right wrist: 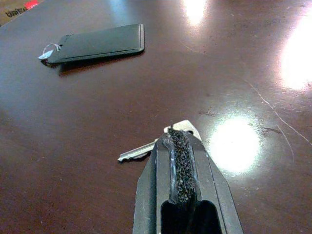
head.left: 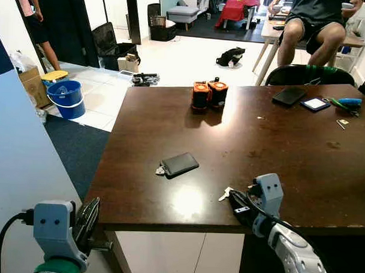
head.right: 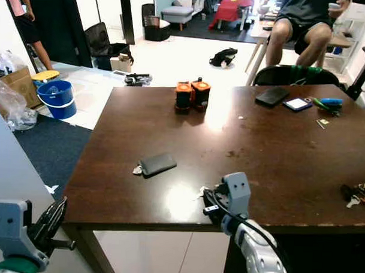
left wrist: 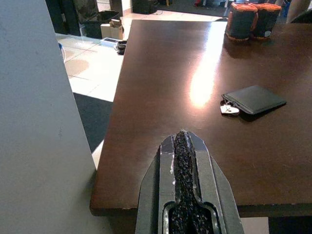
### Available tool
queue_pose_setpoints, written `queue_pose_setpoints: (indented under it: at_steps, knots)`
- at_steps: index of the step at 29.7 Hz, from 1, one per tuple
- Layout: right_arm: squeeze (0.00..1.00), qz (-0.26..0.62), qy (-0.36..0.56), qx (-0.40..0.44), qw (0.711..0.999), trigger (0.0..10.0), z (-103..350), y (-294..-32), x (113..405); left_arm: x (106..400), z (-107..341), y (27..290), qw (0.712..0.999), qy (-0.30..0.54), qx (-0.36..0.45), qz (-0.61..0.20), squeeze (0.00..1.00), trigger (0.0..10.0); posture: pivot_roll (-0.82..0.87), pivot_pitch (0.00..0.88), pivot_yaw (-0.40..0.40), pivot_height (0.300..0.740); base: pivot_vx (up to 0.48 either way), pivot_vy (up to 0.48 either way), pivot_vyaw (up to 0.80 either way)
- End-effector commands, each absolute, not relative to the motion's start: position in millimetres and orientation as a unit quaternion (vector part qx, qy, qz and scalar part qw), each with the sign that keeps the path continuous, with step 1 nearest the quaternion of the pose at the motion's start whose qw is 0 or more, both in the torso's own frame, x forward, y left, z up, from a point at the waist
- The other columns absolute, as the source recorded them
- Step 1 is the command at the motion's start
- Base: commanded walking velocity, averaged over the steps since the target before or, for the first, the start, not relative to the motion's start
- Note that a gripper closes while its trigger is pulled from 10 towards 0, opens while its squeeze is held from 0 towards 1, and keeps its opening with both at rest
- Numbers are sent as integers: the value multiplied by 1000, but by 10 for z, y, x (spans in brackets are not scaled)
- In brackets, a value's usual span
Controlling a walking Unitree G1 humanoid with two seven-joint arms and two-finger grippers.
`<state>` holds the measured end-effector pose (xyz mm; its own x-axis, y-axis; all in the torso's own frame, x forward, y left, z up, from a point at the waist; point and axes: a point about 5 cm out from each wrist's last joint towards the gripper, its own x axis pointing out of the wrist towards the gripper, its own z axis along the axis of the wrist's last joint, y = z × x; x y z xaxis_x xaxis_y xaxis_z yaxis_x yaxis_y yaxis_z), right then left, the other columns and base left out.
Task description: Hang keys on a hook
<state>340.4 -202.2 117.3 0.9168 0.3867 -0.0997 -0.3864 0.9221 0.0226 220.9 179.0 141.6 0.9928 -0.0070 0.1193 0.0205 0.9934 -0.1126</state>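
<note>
Our right gripper [right wrist: 178, 141] was low over the near edge of the brown table [head.left: 278, 152], and its two black fingers were pressed together at the tips. A silver key [right wrist: 146, 148] lay flat on the wood and stuck out from under the tips. We could not tell if the fingers really pinched the key or only rested on top of it. We thought the job had only just begun, because the key was still on the table and we saw no hook anywhere. To do this step well, we needed to grab the fat end of the key tight, since a thin flat key slips easily on smooth wood. We also needed to lift it slowly and straight up. Our left gripper [left wrist: 185, 146] hung by the table's near left corner, squeezed shut with nothing in it. A little farther on lay a black case [head.left: 179, 164] with a small white tag. Far back stood two orange and black tubs [head.left: 208, 93].
</note>
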Motion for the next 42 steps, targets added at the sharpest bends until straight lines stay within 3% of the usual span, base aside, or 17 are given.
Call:
queue_pose_setpoints:
  at_steps: [1, 11, 22, 28, 29, 30, 33, 34, 42]
  knots:
    - [0, 191, 66, -1, 979, 0, 1102, -2038, 3386, 2183, 1408, 1807, 997, -55, -56, -2, 0, 10000, -41, 73, 153, 740, 0, 0, 0]
    - [0, 167, 41, 7, 985, 0, 1193, -2082, 3432, 2184, 1409, 1812, 997, -55, -55, 0, 0, 10000, -41, 73, 153, 740, 0, 0, 0]
    - [0, 113, -48, 54, 991, 0, 1522, -2189, 3533, 2188, 1414, 1821, 997, -58, -53, 3, 0, 10000, -41, 73, 153, 740, 0, 0, 0]
    - [0, 122, -28, 40, 991, 0, 1454, -2170, 3518, 2187, 1412, 1822, 997, -57, -52, 3, 0, 10000, -41, 73, 153, 740, 0, 0, 0]
    - [0, 132, -7, 27, 991, 1725, 1388, -2149, 3504, 2184, 1409, 1822, 997, -56, -52, 3, 0, 10000, -41, 73, 153, 740, 0, 0, 0]
    - [0, 140, 3, 16, 990, 7961, 1344, -2128, 3488, 2182, 1407, 1822, 997, -55, -52, 2, 0, 10000, -41, 73, 153, 740, 0, 0, 0]
    - [0, 145, 9, 9, 989, 7961, 1319, -2114, 3479, 2184, 1407, 1823, 997, -55, -52, 2, 0, 10000, -41, 77, 153, 740, 0, 0, 0]
    - [1000, 154, 12, 16, 988, 10000, 1301, -2090, 3467, 2186, 1408, 1823, 997, -55, -52, 2, 0, 10000, -41, 77, 153, 740, 0, 0, 0]
    - [1000, 193, 9, 42, 980, 10000, 1266, -2018, 3383, 2185, 1411, 1829, 997, -56, -53, 4, 0, 10000, -40, 77, 150, 740, 0, 0, 0]
